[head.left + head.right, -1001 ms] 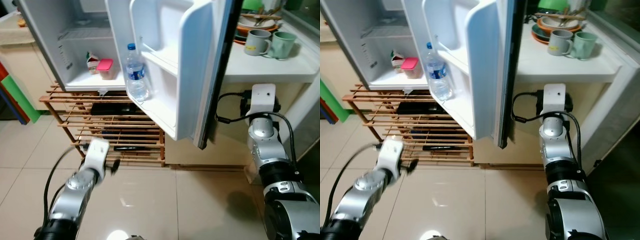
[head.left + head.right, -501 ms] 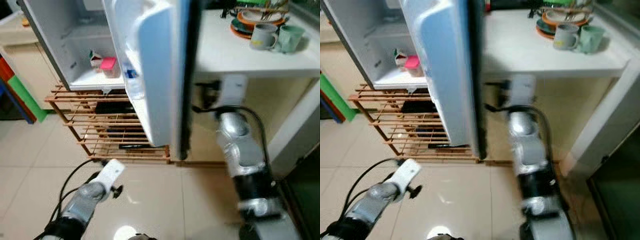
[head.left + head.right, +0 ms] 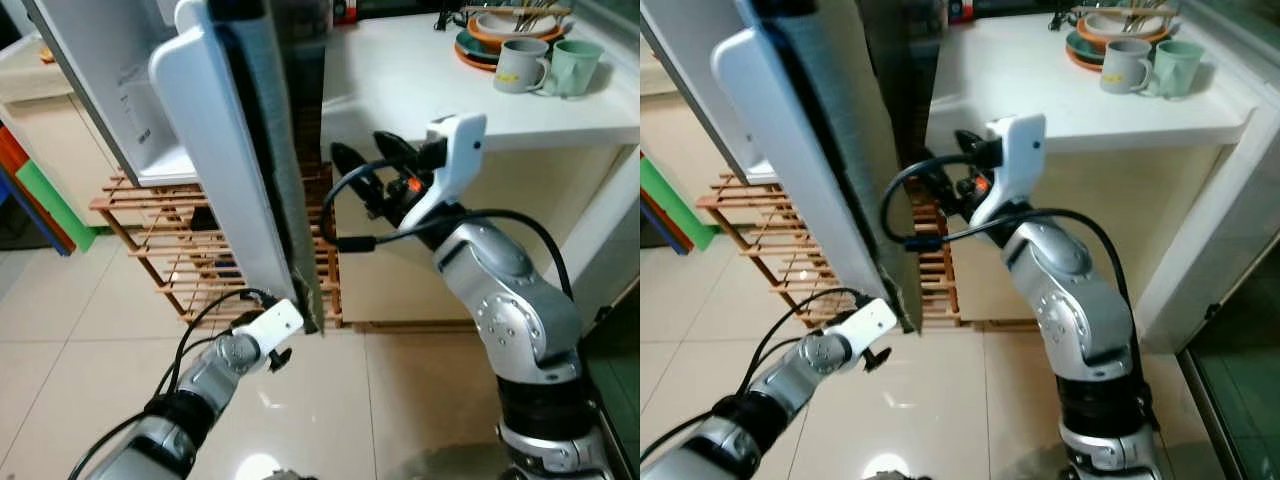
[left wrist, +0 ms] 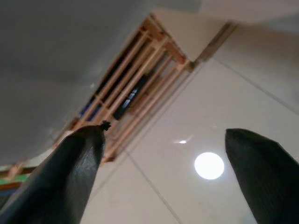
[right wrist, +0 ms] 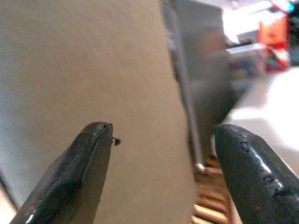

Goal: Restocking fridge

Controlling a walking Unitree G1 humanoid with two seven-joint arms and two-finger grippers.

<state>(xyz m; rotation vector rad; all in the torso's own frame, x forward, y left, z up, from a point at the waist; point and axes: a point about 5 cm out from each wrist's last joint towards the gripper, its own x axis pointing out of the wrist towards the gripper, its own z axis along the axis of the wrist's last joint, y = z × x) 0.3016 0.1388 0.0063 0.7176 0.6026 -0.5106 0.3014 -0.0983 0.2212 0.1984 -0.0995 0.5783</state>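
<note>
the task looks close to its end: the fridge door (image 3: pixel 235 170) stands about half way shut, seen edge-on, and what is left, as i judge it, is to push it fully against the fridge body (image 3: pixel 105 80); what is inside cannot be seen from here. going from left to right, the left gripper (image 4: pixel 163 172) hangs low near the floor (image 3: pixel 300 400), just under the bottom corner of the door, with its two fingers spread apart and nothing between them; beyond its fingertips there is one wooden rack (image 4: pixel 135 88) under the fridge. the door is between the two arms. the right gripper (image 3: pixel 362 172) is raised behind the door's outer face, very near it, and its fingers (image 5: pixel 88 172) are also spread wide and hold nothing; whether they touch the door i cannot tell. right beside and behind this gripper, close to it, is one white counter (image 3: pixel 420 100) with two mugs (image 3: pixel 545 68) and one stack of dishes (image 3: pixel 500 25) on it. so i count one fridge, one door, one rack, two mugs, two grippers.
</note>
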